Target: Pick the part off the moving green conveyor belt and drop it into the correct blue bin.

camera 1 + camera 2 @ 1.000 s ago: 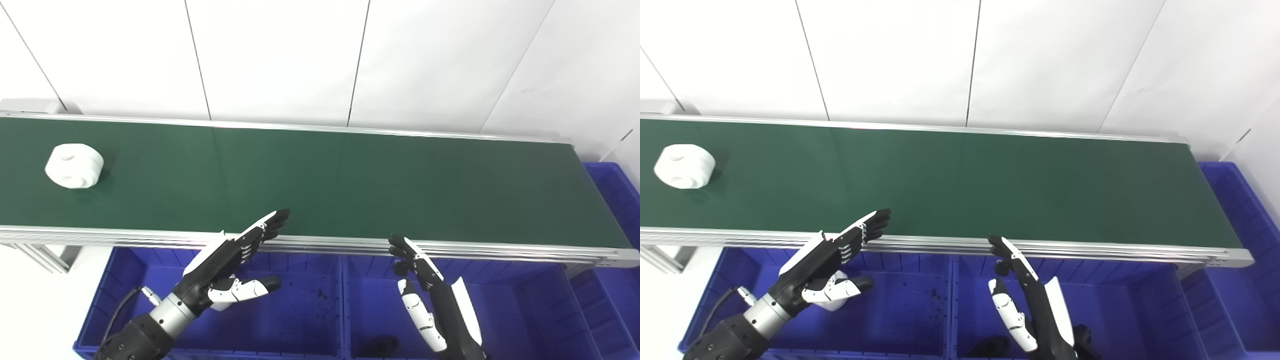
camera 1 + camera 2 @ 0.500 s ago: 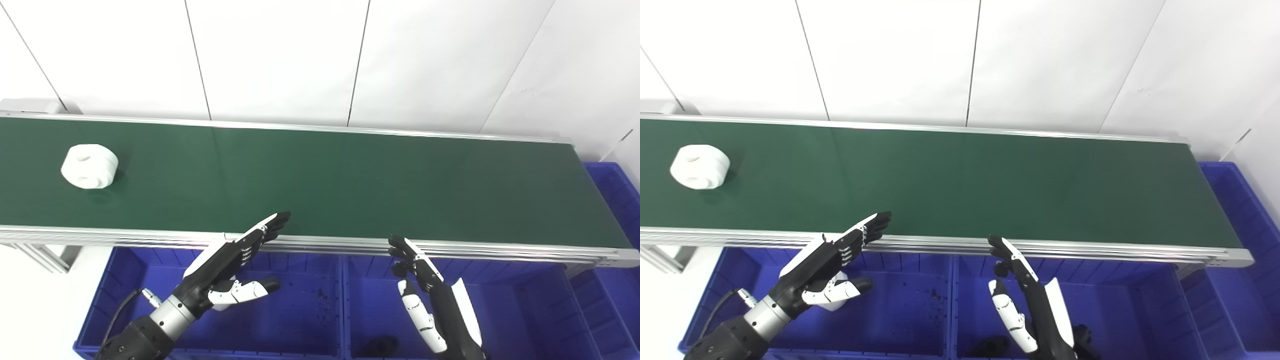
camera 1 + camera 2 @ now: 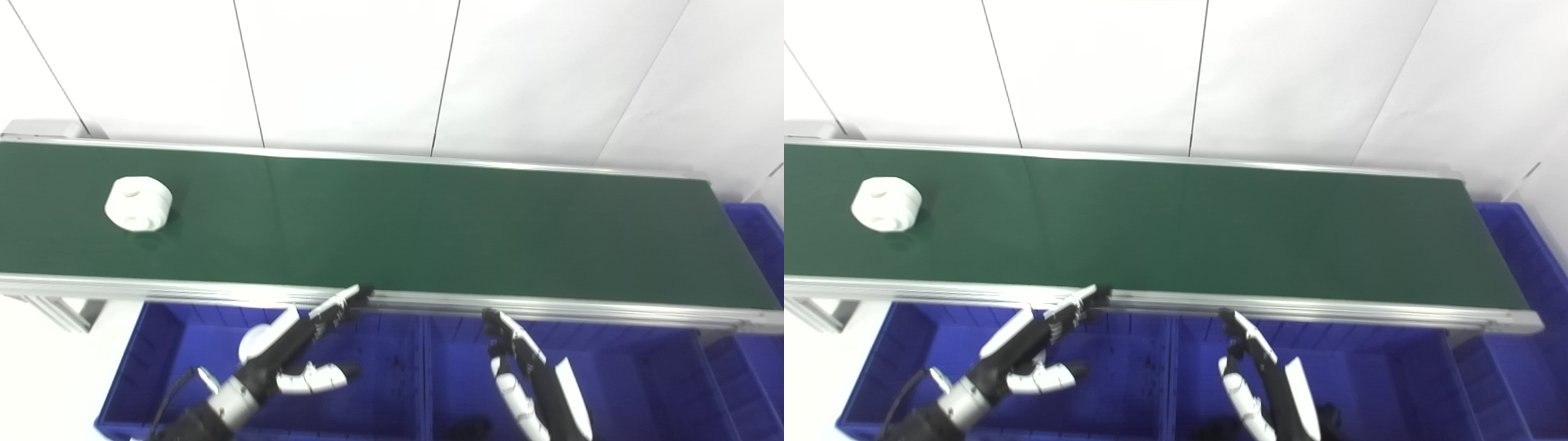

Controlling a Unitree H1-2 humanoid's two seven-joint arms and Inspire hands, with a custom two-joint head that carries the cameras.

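A white round part (image 3: pixel 138 203) with holes in its face lies on the green conveyor belt (image 3: pixel 429 233) at the far left; it also shows in the right eye view (image 3: pixel 886 204). My left hand (image 3: pixel 300 349) is open and empty, fingers stretched toward the belt's near rail, over the left blue bin (image 3: pixel 184 361). My right hand (image 3: pixel 527 380) is open and empty, fingers pointing up, over the middle blue bin (image 3: pixel 612 386). Both hands are far right of the part.
A white part (image 3: pixel 254 335) lies in the left bin, partly behind my left hand. A dark object (image 3: pixel 468 425) lies in the middle bin. Another blue bin (image 3: pixel 756 245) stands at the belt's right end. A white panel wall stands behind the belt.
The part has travelled right along the belt. The whole picture has shifted, so the camera moved. Both hands sit lower in the picture and stay open.
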